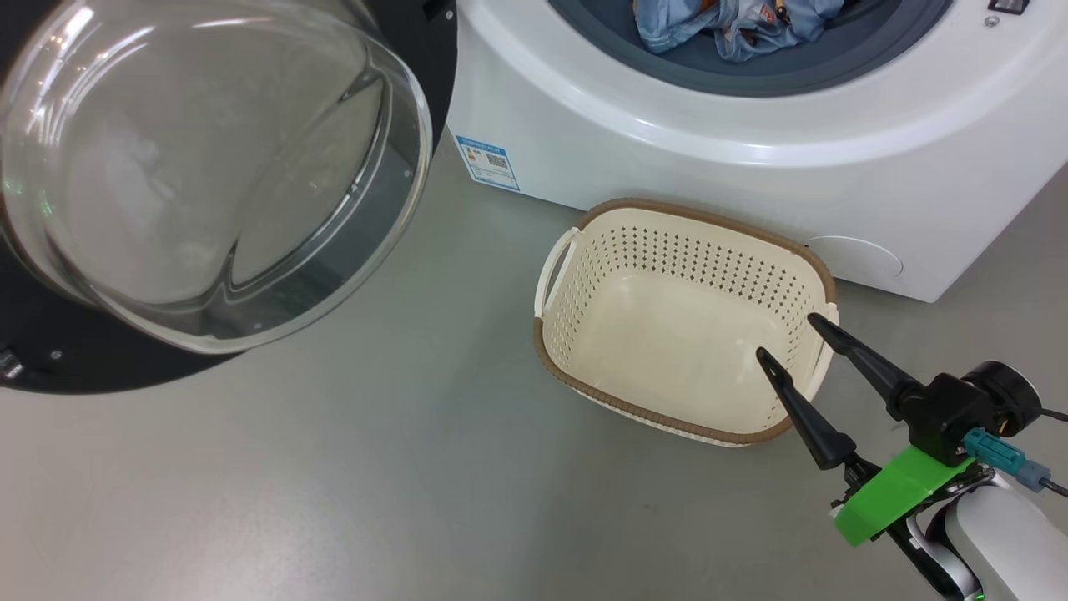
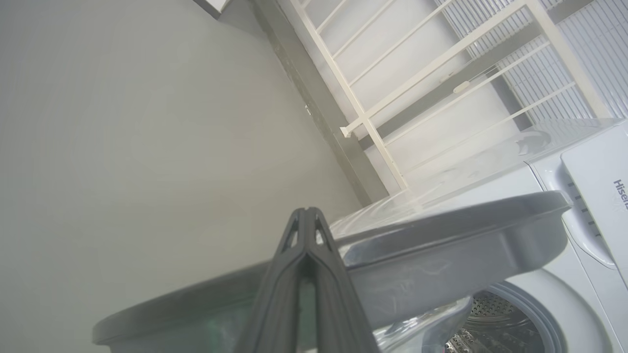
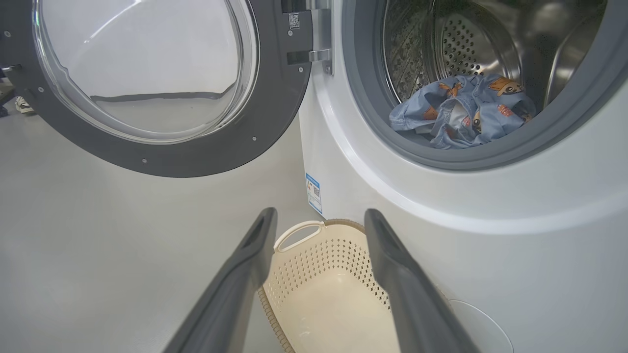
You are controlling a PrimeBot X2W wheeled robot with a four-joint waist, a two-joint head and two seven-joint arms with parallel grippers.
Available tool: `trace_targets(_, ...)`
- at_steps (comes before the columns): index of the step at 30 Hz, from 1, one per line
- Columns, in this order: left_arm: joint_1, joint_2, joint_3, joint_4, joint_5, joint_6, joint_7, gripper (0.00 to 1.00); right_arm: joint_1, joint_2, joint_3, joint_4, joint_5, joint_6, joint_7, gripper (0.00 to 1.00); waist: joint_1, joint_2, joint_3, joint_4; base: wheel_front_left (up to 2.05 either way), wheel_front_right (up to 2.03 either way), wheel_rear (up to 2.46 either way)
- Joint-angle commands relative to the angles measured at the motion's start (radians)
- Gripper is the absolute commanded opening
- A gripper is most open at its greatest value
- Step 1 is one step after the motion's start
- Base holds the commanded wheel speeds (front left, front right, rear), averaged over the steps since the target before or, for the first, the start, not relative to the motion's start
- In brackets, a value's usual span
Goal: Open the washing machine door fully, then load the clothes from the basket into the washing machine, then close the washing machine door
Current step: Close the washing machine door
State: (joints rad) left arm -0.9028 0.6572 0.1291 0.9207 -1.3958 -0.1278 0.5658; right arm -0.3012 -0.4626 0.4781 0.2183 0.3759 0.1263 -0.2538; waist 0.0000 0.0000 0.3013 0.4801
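The washing machine door (image 1: 209, 167) stands swung open at the upper left, its clear glass bowl bulging toward me. Blue bear-print clothes (image 1: 726, 25) lie in the drum of the white washing machine (image 1: 751, 159), and they also show in the right wrist view as clothes (image 3: 461, 110). The cream basket (image 1: 684, 325) sits on the floor before the machine, nothing in it. My right gripper (image 1: 788, 338) hovers open over the basket's near right corner, holding nothing. My left gripper (image 2: 305, 212) is shut, its fingers pointing past the door's grey edge (image 2: 441, 235); whether they touch it I cannot tell.
A blue label (image 1: 488, 163) marks the machine's lower left front, and a round cover (image 1: 855, 255) its lower right. Grey floor stretches left of the basket under the door. A white frame (image 2: 392, 73) leans by the wall. A shoe (image 3: 22, 104) shows at the far left.
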Motion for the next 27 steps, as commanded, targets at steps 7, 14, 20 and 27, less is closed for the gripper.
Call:
trace_targets(7,0.033,0.054,-0.021,-0.081,-0.042,-0.003,0.112,0.0,-0.005,0.002,0.006,-0.018,-0.001,0.004,-0.008,0.92,0.0,0.0,-0.016,0.002,0.0,0.0,0.0)
trace_targets(14,0.07,0.049,-0.043,-0.149,-0.074,-0.003,0.186,0.0,-0.003,0.006,-0.002,-0.018,-0.002,0.004,-0.008,0.92,0.0,0.0,-0.023,0.007,0.0,0.0,0.0)
trace_targets(20,0.1,0.048,-0.059,-0.211,-0.101,-0.003,0.246,0.0,-0.001,0.015,-0.004,-0.019,-0.004,0.004,-0.008,0.92,0.0,0.0,-0.034,0.01,0.0,0.0,0.0)
trace_targets(27,0.139,0.048,-0.077,-0.3,-0.124,-0.003,0.301,0.0,0.003,0.021,-0.011,-0.016,-0.003,0.004,-0.008,0.92,0.0,0.0,-0.049,0.015,0.0,0.0,0.0)
